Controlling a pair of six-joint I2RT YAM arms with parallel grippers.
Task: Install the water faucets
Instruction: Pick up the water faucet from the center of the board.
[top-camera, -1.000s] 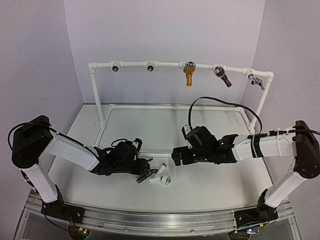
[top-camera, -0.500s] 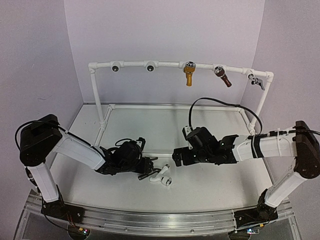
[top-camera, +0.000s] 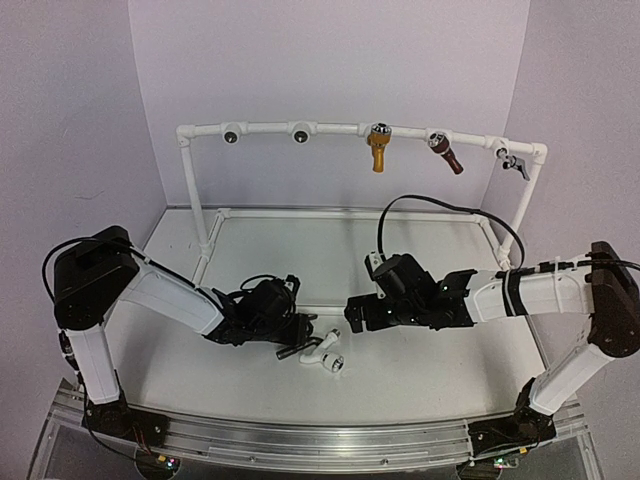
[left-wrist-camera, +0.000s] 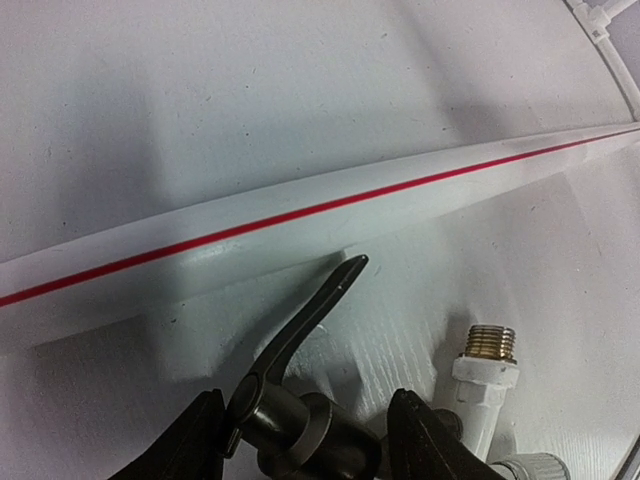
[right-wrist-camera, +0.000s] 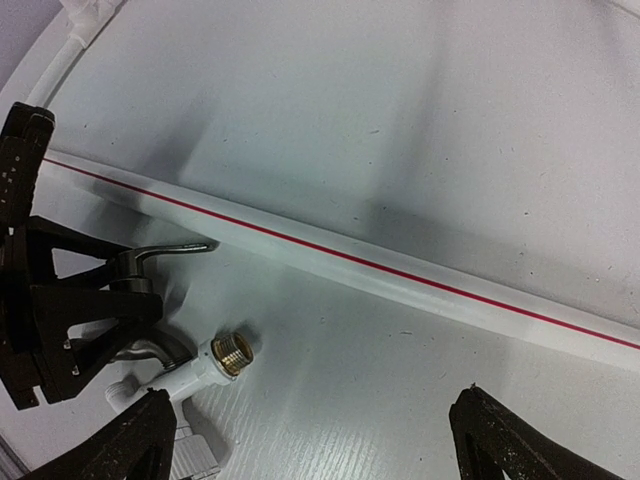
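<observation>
Since a second ago my left arm has swung right and forward, bringing the left gripper up around the black faucet, which has barely shifted. My right arm and the white faucet lie as before.

Both faucets lie on the white table, just in front of the low front pipe, whose only marking is a thin red line along its length. On the top rail hang a gold tap, a brown tap and a small grey tap.

My right gripper hangs near the pipe with its jaws spread wide and nothing between them.

In the left wrist view the left gripper's fingers stand on either side of the black faucet's round body, close against it. I cannot tell whether they are clamped on it. Its thin lever runs away from the gripper, up and to the right, its tip towards the pipe.

The white faucet sits just right of the black one, lengthwise at a clear angle to that lever, its brass thread pointing towards the pipe.
</observation>
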